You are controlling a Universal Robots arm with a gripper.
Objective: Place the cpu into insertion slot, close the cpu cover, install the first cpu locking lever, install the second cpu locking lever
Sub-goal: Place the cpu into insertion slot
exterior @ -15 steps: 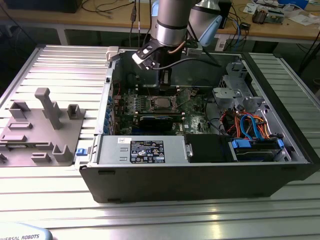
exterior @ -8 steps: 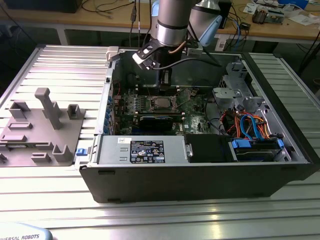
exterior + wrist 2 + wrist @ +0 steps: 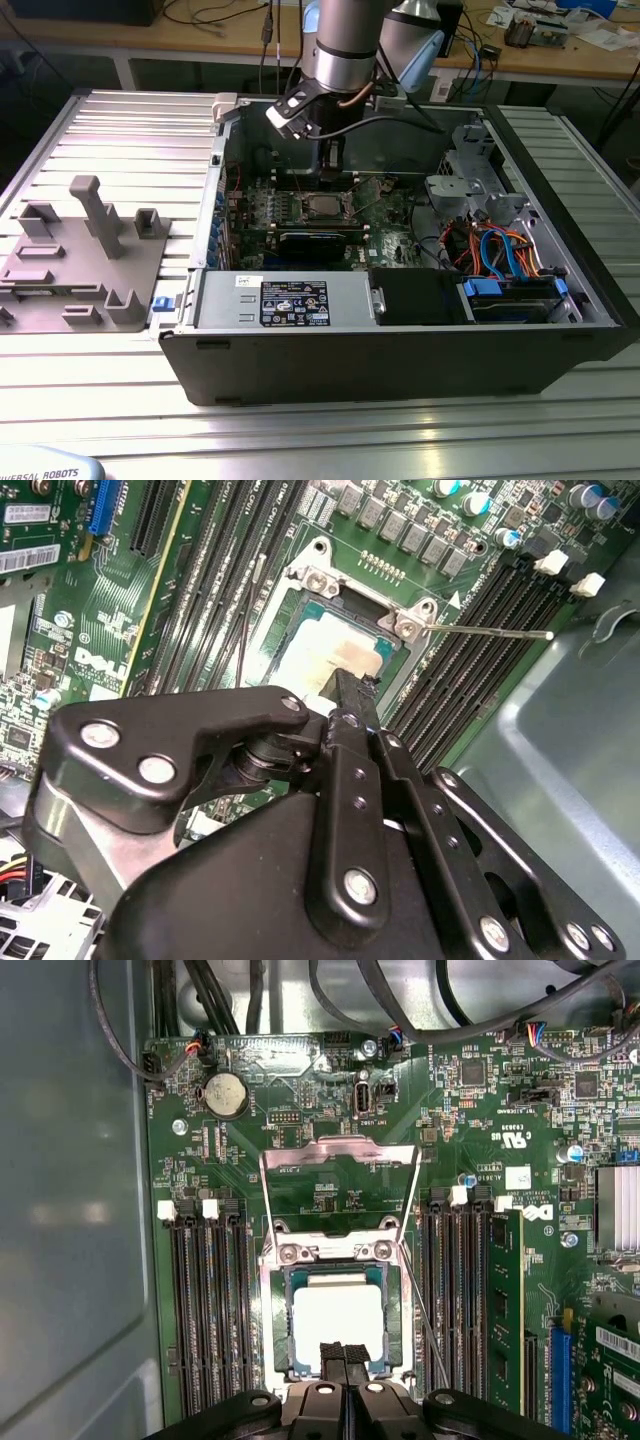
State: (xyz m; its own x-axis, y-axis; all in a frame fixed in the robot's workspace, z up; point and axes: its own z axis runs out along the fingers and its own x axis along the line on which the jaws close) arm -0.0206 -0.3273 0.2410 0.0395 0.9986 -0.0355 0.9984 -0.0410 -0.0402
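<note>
Pale silver cpu [image 3: 335,1320] flat in the insertion slot [image 3: 268,1305], cpu cover [image 3: 340,1144] upright, open.

Bright room light sheens off the ribbed table [image 3: 110,130] in the exterior view. The case [image 3: 400,350] interior sits in shade, yet in the first wrist view the cpu [image 3: 338,1318] glares blank white below me.

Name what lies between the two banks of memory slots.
In the first wrist view, the insertion slot lies there, the cpu seated in it, the cpu cover raised open.
</note>
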